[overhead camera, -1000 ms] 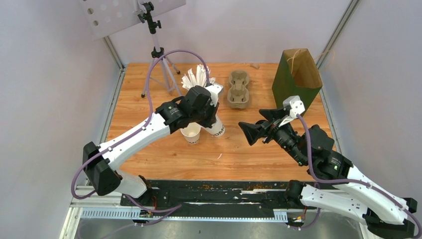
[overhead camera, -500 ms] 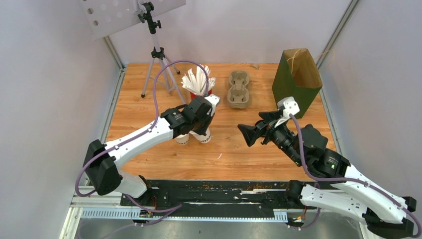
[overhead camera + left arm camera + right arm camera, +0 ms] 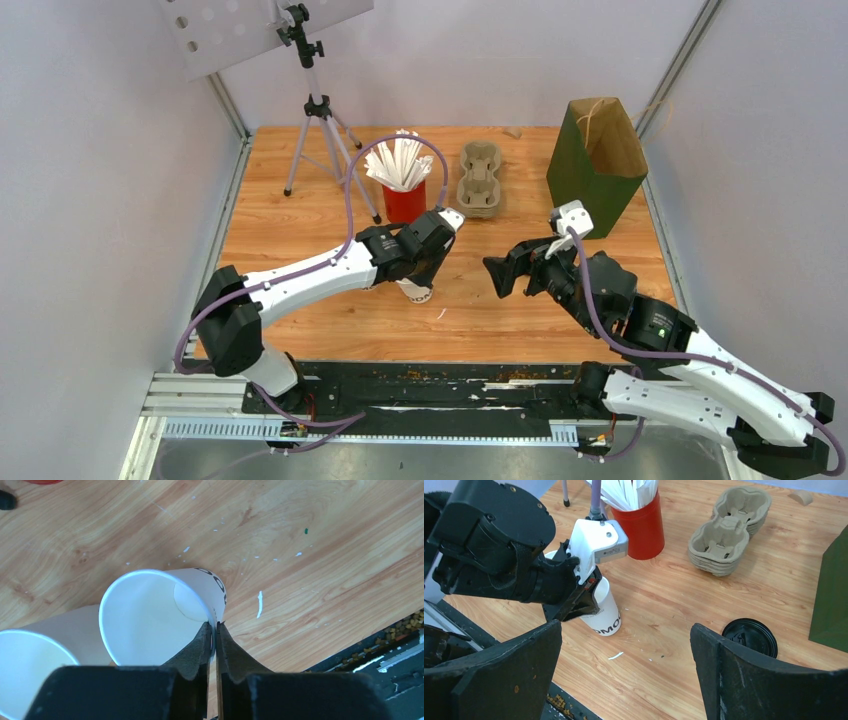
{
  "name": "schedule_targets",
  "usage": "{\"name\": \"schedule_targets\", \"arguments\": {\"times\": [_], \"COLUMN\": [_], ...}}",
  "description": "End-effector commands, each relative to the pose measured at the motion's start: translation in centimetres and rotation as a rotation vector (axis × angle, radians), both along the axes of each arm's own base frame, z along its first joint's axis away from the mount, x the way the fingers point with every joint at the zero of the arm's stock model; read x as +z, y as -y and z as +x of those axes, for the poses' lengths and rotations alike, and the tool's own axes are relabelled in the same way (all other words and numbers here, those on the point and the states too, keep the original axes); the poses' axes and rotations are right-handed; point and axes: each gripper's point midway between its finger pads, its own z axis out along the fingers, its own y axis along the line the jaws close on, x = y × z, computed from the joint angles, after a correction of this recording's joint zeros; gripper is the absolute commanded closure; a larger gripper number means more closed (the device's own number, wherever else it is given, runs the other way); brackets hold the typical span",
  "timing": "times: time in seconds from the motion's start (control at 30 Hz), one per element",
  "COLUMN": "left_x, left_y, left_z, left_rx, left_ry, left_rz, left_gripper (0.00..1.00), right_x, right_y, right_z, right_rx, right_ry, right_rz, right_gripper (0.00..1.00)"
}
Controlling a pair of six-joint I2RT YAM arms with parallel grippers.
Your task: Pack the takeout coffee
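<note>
Diagonally, the left arm stretches low over the counter (image 3: 260, 240) toward its middle; the left gripper (image 3: 216, 630) is pinched onto the rim of a lidless white cup (image 3: 150, 615), one finger inside, one outside, with a second cup (image 3: 35, 650) just beside it. The right arm is bent upward, the right gripper (image 3: 626, 630) spread wide and holding nothing; bare wood lies between it and the held cup; a black lid (image 3: 749, 636) lies near the green bag (image 3: 575, 185); the counter's near edge is not far from the cups.
</note>
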Motion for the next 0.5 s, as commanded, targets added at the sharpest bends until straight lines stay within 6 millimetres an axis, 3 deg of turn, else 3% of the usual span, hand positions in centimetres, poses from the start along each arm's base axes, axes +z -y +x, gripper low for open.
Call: {"name": "schedule_targets", "arguments": {"times": [0.0, 0.13, 0.27, 0.37, 0.47], "left_x": [1.7, 3.2, 6.9, 10.2, 12.2], "left_y": [2.4, 3.2, 3.1, 1.7, -1.1], "left_z": [0.0, -0.3, 0.1, 0.7, 1.5], "left_rx": [0.006, 0.005, 0.024, 0.065, 0.142], "left_ry": [0.004, 0.009, 0.065, 0.114, 0.111], "left_rz": [-0.092, -0.173, -0.250, -0.298, -0.347], "left_gripper": [0.81, 0.60, 0.39, 0.28, 0.19], "right_x": [0.9, 0.6, -0.2, -0.7, -2.1], "right_y": [1.1, 1.3, 1.9, 2.2, 1.1], "right_z": [0.1, 0.1, 0.2, 0.3, 0.7], "right_rx": [-0.054, -0.061, -0.072, -0.078, -0.018], "right_ry": [0.000, -0.003, -0.012, -0.014, 0.016], "right_rz": [0.056, 0.045, -0.030, -0.083, -0.188], "right_gripper": [0.00, 0.00, 0.00, 0.00, 0.00]}}
